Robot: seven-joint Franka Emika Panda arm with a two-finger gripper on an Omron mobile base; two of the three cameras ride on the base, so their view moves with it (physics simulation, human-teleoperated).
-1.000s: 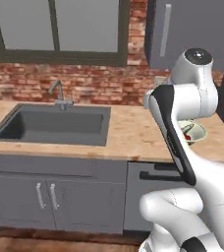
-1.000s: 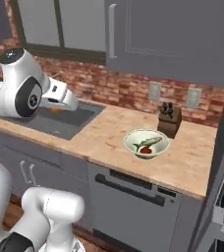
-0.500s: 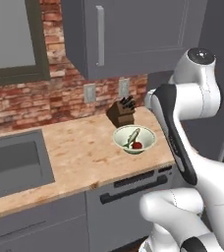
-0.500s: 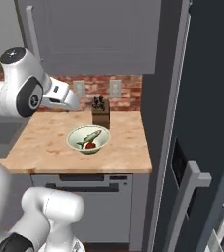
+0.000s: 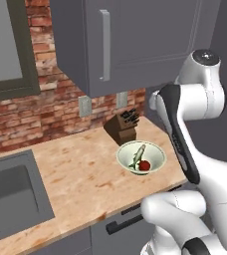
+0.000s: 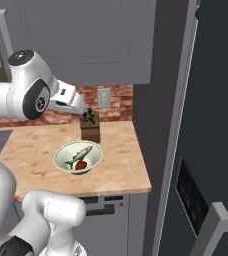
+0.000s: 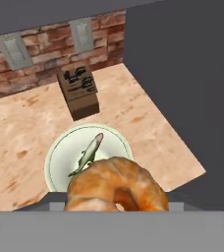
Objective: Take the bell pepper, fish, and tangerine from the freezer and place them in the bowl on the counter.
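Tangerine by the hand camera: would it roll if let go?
Probably rolls: the tangerine looks round. The bowl beneath has raised sides, so it would likely settle beside the fish. Its mottled skin seems grippy, not slippery.

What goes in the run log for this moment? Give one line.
held: tangerine in gripper | bowl: fish, bell pepper inside | bowl on counter by knife block | left: drop tangerine in bowl

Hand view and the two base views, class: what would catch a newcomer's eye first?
The mottled orange tangerine looms at the bottom of the hand view, above the bowl. In that pale bowl on the tan counter lie a silvery fish and a red bell pepper, with a dark knife block just behind.
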